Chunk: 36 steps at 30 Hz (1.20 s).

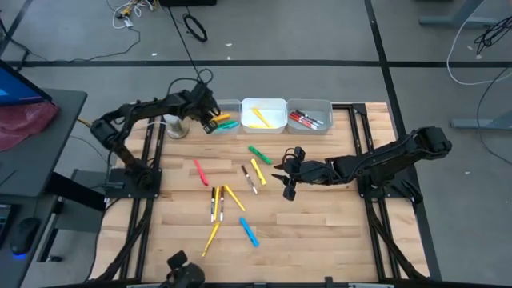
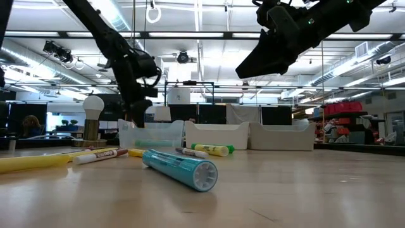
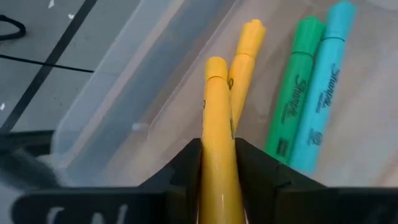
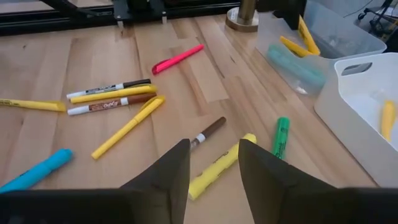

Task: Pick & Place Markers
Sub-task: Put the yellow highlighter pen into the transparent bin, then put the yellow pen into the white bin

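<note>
Robotics lab, ceiling strip lights (image 2: 190,35), monitors (image 2: 212,114), floor cables (image 1: 194,28)

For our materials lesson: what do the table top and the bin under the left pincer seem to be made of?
Table top: looks like pale wood in joined strips, matte; grain lines and seams show. Bin under the left pincer: probably clear plastic, smooth and slightly glossy; the floor shows through its wall. The yellow marker it grips looks like plastic too.

Bright overhead strip lighting, blurred foreground marker (image 2: 180,169)

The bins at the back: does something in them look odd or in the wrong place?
Nothing is damaged or spilled. One oddity: the left clear bin mixes colours, holding yellow, green and blue markers, while the white bin shows only yellow.
</note>
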Each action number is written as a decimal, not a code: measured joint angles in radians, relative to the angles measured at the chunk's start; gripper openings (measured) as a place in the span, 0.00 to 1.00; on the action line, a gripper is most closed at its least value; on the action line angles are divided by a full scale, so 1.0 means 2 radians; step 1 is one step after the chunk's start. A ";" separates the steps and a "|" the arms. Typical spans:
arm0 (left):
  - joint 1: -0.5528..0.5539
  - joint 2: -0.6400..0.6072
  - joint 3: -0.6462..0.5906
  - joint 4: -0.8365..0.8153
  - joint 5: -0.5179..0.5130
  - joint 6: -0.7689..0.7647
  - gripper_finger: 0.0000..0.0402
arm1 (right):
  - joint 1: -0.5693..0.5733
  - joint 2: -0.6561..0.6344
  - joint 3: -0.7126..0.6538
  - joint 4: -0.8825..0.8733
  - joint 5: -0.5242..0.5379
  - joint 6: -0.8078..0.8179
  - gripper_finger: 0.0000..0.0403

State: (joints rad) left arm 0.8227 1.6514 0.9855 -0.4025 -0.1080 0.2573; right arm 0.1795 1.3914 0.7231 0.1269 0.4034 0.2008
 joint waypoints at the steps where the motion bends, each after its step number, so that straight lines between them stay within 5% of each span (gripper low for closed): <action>1: 0.000 0.007 0.000 0.008 0.002 0.000 0.26 | 0.000 0.000 0.000 0.000 0.000 -0.001 0.34; 10: 0.000 0.022 0.001 0.056 0.013 0.012 0.39 | 0.000 0.000 0.000 -0.001 0.000 -0.002 0.34; 17: 0.000 0.011 0.039 0.013 0.016 -0.006 0.47 | -0.001 0.000 0.000 0.000 0.000 0.000 0.34; 23: -0.027 -0.037 0.030 0.018 0.081 -0.035 0.45 | -0.001 0.000 -0.017 0.022 0.004 0.003 0.34; 36: -0.181 -0.104 -0.188 0.383 0.143 -0.135 0.37 | -0.001 0.005 -0.151 0.254 0.004 0.102 0.34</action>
State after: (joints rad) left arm 0.4613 1.4437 0.6086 0.3639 0.1780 -0.0126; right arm 0.1768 1.4018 0.4217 0.6350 0.4106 0.4056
